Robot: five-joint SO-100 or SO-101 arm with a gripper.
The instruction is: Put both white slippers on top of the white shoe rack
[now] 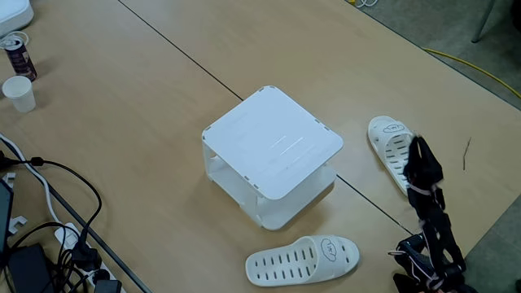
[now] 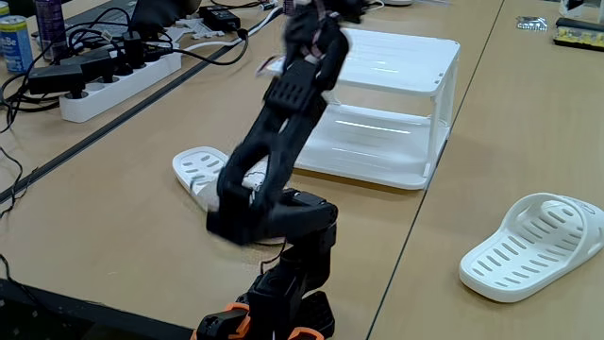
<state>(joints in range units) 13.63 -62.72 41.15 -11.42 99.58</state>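
Note:
The white shoe rack [image 1: 273, 150] [image 2: 387, 94] stands mid-table with nothing on its top panel. One white slipper [image 1: 301, 260] lies on the table in front of it; in the other fixed view this slipper [image 2: 200, 170] is partly hidden behind the arm. The second white slipper [image 1: 387, 134] [image 2: 538, 246] lies on the table to the rack's right. My black gripper [image 1: 418, 159] [image 2: 319, 13] is raised high off the table and overlaps that second slipper in one fixed view. It reaches the top edge in the other. It holds neither slipper, and its jaws are too dark and blurred to read.
A power strip [image 2: 118, 80] with several cables lies at the far left, near a can [image 1: 18, 55] and a paper cup [image 1: 19, 92]. A dark seam [image 1: 179, 50] crosses the table. The table edge [image 1: 488, 224] runs close by on the right.

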